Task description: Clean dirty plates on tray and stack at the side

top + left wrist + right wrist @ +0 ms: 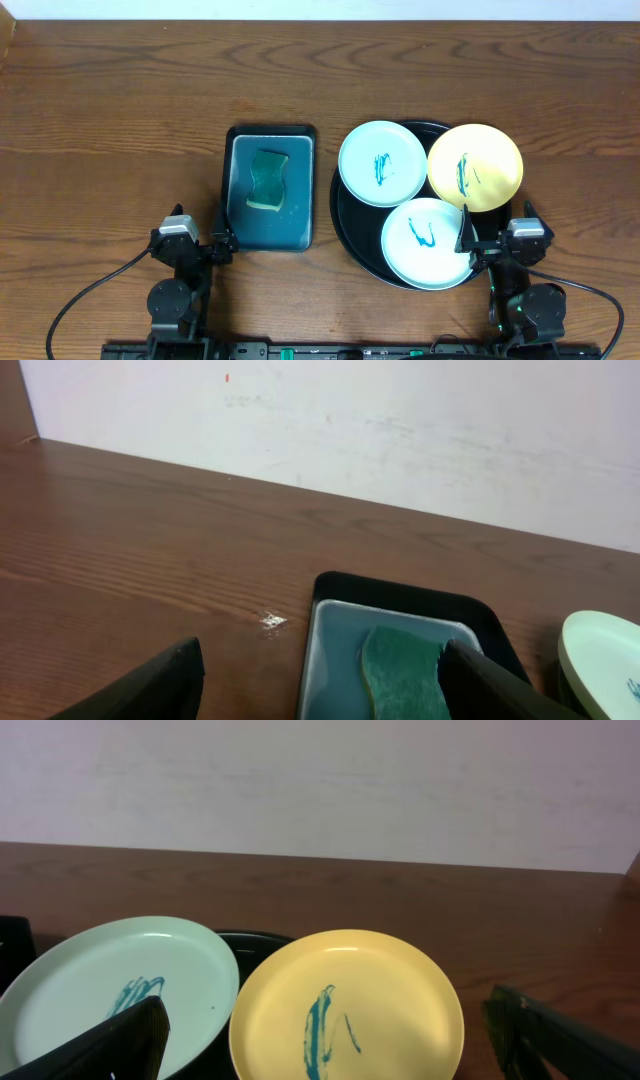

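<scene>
Counter (pixel 110 120): brown wood grain, running back to a pale wall (pixel 400 430).
Tray (pixel 358 243): large, round, glossy black, on the right half of the counter, in front of the right arm.
Plates: all three lie face up on the tray, each with teal scribbles, none stacked at the side.
Far mint plate (pixel 382 163): on the tray's far left part, its edge reaching over the rim.
Yellow plate (pixel 475 167): on the far right part, hanging out past the rim and meeting the far mint plate edge to edge.
Near mint plate (pixel 428 243): on the near part of the tray, its far edge at the yellow plate's near edge; which one lies on top I cannot tell.
Teal tray (pixel 243 225): rectangular with a dark rim, just left of the black tray and apart from it.
Sponge (pixel 268 181): green, wavy, lying flat in the teal tray's far half.
Left jaws: spread wide, holding nothing, well above the teal tray's near left corner.
Right jaws: spread to their widest, holding nothing, one finger (pixel 130 1040) above the near mint plate's right edge, the other out over the counter.
</scene>
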Robot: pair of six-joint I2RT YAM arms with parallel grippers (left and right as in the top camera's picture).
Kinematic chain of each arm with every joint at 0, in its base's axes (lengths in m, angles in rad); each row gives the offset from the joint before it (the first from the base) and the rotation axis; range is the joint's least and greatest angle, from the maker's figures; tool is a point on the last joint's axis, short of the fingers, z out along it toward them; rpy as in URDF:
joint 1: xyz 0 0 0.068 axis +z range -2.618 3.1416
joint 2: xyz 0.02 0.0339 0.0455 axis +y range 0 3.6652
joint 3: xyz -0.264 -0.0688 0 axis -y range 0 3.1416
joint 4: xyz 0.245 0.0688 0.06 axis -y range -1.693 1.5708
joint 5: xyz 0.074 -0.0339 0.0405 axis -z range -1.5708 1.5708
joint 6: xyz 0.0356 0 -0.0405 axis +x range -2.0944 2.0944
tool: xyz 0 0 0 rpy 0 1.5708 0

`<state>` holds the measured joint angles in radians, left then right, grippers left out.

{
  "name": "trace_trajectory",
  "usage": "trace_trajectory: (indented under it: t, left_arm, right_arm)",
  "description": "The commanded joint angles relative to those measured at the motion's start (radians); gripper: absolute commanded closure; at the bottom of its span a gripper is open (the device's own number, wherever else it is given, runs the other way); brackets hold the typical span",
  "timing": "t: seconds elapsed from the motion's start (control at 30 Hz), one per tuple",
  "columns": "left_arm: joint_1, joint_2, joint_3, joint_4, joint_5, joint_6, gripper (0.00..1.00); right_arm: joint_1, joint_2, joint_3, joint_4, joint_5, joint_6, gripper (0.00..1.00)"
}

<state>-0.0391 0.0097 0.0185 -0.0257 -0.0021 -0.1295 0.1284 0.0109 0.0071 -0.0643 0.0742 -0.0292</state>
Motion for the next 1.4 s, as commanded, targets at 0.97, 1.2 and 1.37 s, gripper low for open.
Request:
trace_trajectory:
  t: [0.97,1.2,1.37]
  left_arm:
    - [0.005,0.001,-0.014,-0.045,-0.006,0.013,0.24]
    - [0.003,0.001,-0.014,-0.045,-0.004,-0.091,0.24]
    - [0.003,0.019,0.012,-0.074,0.021,-0.138,0.24]
  right_arm:
    - [0.002,-0.004,-0.002,-0.003,-0.005,0.016,0.01]
    - [0.002,-0.004,-0.002,0.002,0.0,0.014,0.01]
    - [0.002,-0.004,-0.002,0.051,-0.031,0.035,0.01]
